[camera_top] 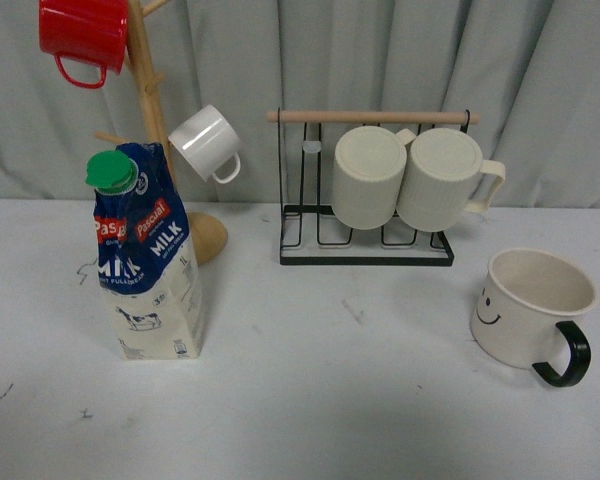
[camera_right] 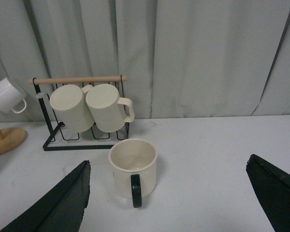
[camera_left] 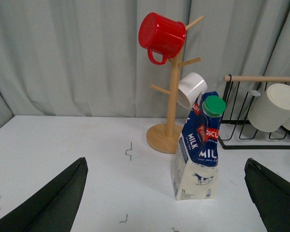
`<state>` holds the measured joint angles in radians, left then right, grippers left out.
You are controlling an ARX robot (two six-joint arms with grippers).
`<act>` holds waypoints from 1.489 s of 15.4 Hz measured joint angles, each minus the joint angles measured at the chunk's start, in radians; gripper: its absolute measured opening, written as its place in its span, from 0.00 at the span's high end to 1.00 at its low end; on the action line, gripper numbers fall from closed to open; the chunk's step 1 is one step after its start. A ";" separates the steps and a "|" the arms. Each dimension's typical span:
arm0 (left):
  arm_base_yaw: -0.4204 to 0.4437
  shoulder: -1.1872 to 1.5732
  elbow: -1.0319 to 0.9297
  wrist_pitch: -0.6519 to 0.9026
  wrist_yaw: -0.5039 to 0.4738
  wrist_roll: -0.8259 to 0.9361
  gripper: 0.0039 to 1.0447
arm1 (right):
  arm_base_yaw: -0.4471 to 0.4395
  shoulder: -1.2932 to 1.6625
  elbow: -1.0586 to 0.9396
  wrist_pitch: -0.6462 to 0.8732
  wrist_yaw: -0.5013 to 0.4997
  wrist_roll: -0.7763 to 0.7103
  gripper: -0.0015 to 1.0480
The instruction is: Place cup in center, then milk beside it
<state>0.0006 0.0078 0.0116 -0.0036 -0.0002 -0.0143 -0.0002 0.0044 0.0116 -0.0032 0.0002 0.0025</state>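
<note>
Left gripper (camera_left: 164, 162) and right gripper (camera_right: 169, 160) spread wide over the tabletop (camera_top: 330, 400); cup (camera_top: 530, 308) and milk (camera_top: 145, 262) stand well apart, untouched.

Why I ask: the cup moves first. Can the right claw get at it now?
Probably yes: the open right claw faces the cup, handle toward it, bare table between; nothing stands in the way.

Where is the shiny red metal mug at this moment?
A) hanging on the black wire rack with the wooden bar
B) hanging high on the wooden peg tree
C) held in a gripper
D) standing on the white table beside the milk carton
B: the shiny red metal mug hangs at the top of the wooden peg tree, above the small white mug on a lower peg.
</note>
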 joint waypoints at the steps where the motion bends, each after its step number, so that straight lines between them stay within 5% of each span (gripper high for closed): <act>1: 0.000 0.000 0.000 0.000 0.000 0.000 0.06 | 0.000 0.000 0.000 0.000 0.000 0.000 0.06; 23: 0.000 0.000 0.000 0.000 0.000 0.000 0.06 | 0.000 0.000 0.000 0.000 0.000 0.000 0.06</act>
<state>0.0006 0.0078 0.0113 -0.0036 -0.0002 -0.0139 -0.0002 0.0044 0.0116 -0.0032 0.0002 0.0021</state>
